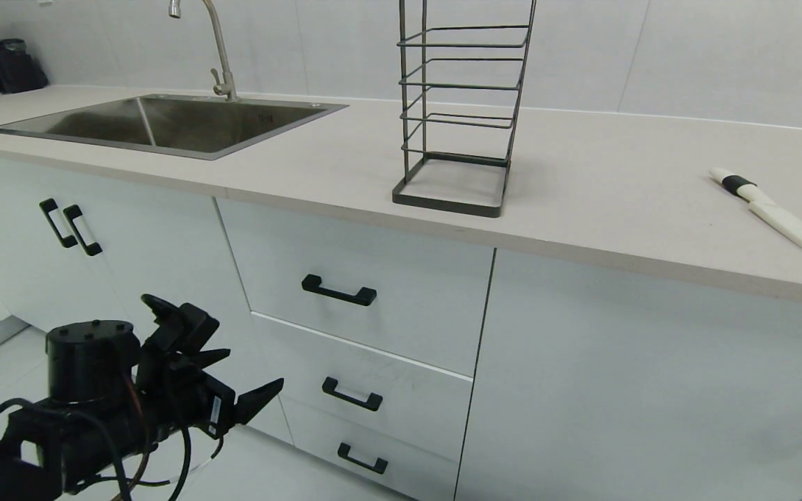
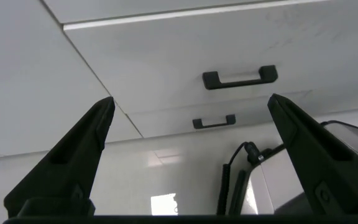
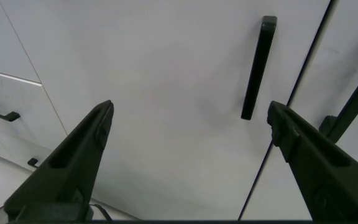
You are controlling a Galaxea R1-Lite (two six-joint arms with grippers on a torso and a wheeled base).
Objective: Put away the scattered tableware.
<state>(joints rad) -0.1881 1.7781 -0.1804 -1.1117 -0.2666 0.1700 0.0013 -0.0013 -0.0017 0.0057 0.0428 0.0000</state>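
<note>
Beige stone-look desk [image 1: 617,195] runs across the head view above white flat-fronted cabinets [image 1: 617,362] with black bar handles. A rectangular stainless-steel sink [image 1: 95,122] is set into the desk at the left, with a curved metal tap [image 1: 216,42] behind it. A tall black wire rack [image 1: 443,203] stands upright near the desk's front edge, right of the sink. The black left hand [image 1: 255,369] is low in front of the drawers, below desk level, its fingers spread wide around nothing. The right hand [image 3: 190,107] is also spread wide and holds nothing, facing a white door with a vertical black handle [image 3: 258,68]. A white knife with a black band [image 1: 784,223] lies flat on the desk at the far right, well apart from the rack.
</note>
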